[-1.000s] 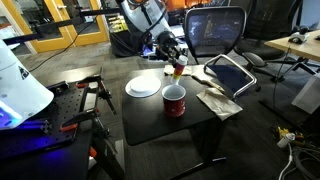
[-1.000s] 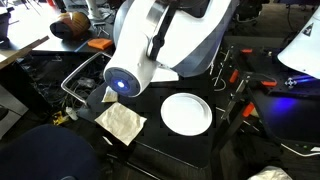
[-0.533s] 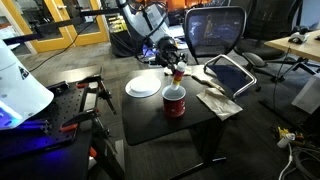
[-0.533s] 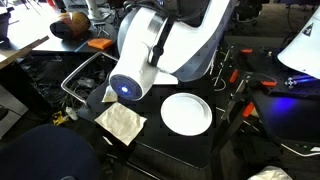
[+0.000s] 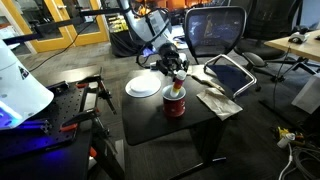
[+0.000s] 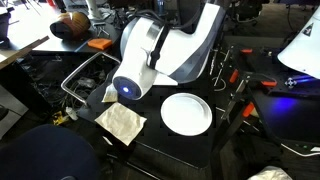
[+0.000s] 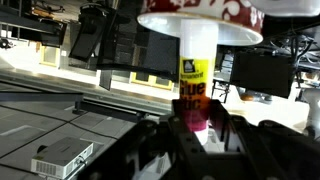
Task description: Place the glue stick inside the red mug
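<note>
The red mug (image 5: 175,104) stands on the black table (image 5: 150,115), just beside the white plate (image 5: 143,86). My gripper (image 5: 176,75) hangs right above the mug, opening around the glue stick (image 5: 177,89), whose free end points down into the mug's mouth. The wrist view is upside down: the yellow-and-pink glue stick (image 7: 194,85) runs from my jaws (image 7: 195,125) to the mug's pale rim (image 7: 200,28). In an exterior view the arm (image 6: 165,55) hides the mug and the gripper.
A crumpled napkin (image 5: 217,100) and a piece of brown paper (image 5: 228,72) lie on the table beyond the mug. An office chair (image 5: 215,35) stands behind the table. The plate (image 6: 187,113) and the napkin (image 6: 122,122) also show from the opposite side.
My gripper has lowered the glue stick toward the mug; its lower end is now inside the mug's mouth.
</note>
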### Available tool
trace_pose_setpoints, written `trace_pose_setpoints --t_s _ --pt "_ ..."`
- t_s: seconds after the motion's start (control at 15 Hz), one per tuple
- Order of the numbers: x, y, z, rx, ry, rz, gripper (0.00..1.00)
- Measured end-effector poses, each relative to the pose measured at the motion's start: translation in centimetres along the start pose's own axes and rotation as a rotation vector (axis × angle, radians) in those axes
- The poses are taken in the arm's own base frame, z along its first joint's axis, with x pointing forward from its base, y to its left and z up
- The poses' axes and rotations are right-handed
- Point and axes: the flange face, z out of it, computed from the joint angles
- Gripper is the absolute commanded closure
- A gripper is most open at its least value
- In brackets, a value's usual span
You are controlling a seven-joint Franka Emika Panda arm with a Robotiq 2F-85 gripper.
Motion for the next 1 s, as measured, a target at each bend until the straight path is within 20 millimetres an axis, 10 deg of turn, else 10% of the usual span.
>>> trace_pose_setpoints --t_s 0.33,1.0 --pt "-0.2 -0.3 -0.2 -0.003 -0.007 0.004 0.01" --pt "1.7 -0.8 0.4 -0.026 -0.023 0.031 0.0"
